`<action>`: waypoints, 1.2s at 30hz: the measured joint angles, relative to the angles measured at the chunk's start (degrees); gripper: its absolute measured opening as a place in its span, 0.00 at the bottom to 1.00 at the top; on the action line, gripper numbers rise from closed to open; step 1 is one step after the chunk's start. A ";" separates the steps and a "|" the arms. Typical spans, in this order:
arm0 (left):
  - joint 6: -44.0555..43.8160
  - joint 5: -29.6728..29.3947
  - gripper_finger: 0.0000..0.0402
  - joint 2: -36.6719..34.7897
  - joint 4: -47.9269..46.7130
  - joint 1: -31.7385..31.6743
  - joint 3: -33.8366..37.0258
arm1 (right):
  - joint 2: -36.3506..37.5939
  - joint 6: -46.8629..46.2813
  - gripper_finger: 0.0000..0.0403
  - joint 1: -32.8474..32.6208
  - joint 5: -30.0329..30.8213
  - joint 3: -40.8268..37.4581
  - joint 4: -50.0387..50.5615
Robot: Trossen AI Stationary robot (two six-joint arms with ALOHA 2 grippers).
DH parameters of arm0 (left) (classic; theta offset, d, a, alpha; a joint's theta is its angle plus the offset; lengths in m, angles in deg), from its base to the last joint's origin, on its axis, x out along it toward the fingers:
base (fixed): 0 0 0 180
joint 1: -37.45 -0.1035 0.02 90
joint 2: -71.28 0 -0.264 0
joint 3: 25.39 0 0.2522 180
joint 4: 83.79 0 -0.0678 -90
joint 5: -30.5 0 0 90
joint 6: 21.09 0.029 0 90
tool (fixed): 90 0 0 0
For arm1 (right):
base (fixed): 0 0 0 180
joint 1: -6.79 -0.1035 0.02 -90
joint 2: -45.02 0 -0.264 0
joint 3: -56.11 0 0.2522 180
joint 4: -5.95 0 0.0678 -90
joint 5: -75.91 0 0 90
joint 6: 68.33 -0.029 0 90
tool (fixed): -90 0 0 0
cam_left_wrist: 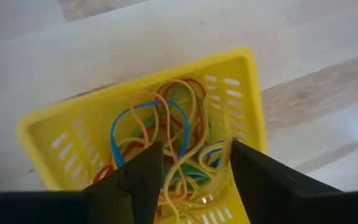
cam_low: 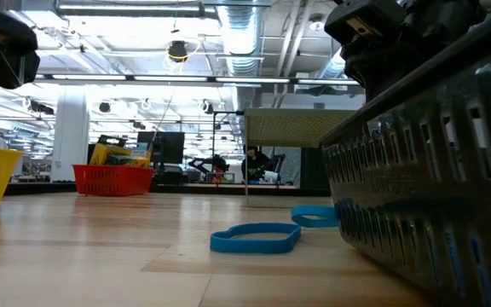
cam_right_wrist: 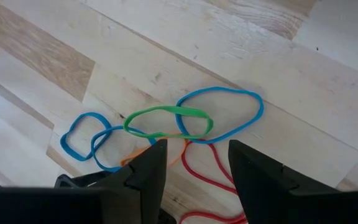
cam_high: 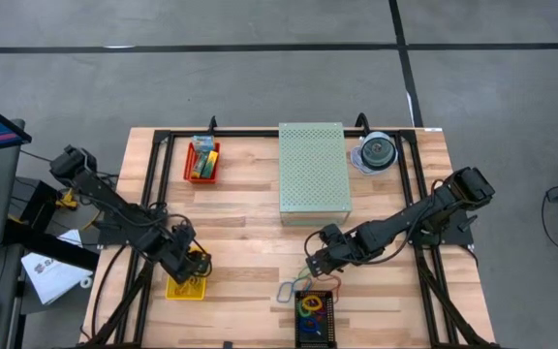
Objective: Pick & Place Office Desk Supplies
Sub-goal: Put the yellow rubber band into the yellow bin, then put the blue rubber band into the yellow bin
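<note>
A yellow basket point(cam_high: 186, 286) at the near left holds a tangle of rubber bands point(cam_left_wrist: 166, 134) in orange, blue, red and green. My left gripper point(cam_left_wrist: 194, 168) stands open right above it, pointing down, with orange loops showing in the gap between its fingers. Loose bands lie flat on the wood at the near middle: a green one point(cam_right_wrist: 166, 122), blue ones point(cam_right_wrist: 219, 114) and a red one point(cam_right_wrist: 207, 171). My right gripper point(cam_right_wrist: 197, 165) hovers open over them. A red basket point(cam_high: 201, 161) at the far left holds crayon boxes. My left gripper comes at the basket from above with its fingers point(cam_left_wrist: 145, 171) astride some orange loops point(cam_left_wrist: 182, 163). Whether the fingers touch them, I cannot tell.
A black basket point(cam_high: 316, 316) with more bands stands at the near edge, just beside the loose bands. The pale green perforated box point(cam_high: 313, 173) sits at the far middle, with a clear disc case point(cam_high: 376, 152) to its right. Bare wood lies between the yellow and black baskets.
</note>
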 joint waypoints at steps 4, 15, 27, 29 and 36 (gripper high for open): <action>-3.07 0.00 0.43 1.66 -1.19 0.00 0.00 | 0.00 0.00 0.42 -0.01 0.18 0.00 -0.01; -4.27 -2.19 0.38 -0.75 0.28 0.54 0.00 | 0.00 0.00 0.42 -0.17 0.18 0.00 -0.27; 2.51 -19.81 0.39 -14.23 2.36 0.57 -0.02 | 0.00 -4.49 0.42 0.02 1.50 0.00 4.85; 5.90 -21.80 0.39 -15.80 4.35 0.57 -0.02 | 0.00 -4.89 0.42 0.30 1.52 0.00 6.94; 15.43 -26.76 0.38 -17.13 13.13 0.38 -0.06 | -1.86 -4.42 0.42 1.38 1.35 0.01 7.97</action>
